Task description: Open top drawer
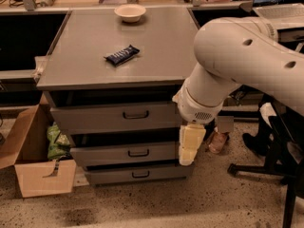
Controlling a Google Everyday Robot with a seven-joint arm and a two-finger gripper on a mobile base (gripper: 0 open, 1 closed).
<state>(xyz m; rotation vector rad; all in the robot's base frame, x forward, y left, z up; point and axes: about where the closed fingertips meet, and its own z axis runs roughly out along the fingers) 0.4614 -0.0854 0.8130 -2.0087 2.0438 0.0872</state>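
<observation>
The top drawer (95, 120) is the tallest grey front of the cabinet, with a small dark loop handle (136, 114) at its centre. A dark gap shows between it and the cabinet top. My white arm (237, 51) reaches in from the right and covers the drawer's right end. My cream gripper (189, 146) hangs down from the wrist at the cabinet's right front corner, level with the middle drawer. It is to the right of and below the top handle, and apart from it.
The middle drawer (126, 153) and bottom drawer (137, 174) lie below. A bowl (129, 12) and a dark snack bar (122, 54) lie on the cabinet top. A cardboard box (33, 172) stands at left. A bottle (217, 142) and chair legs (266, 167) are at right.
</observation>
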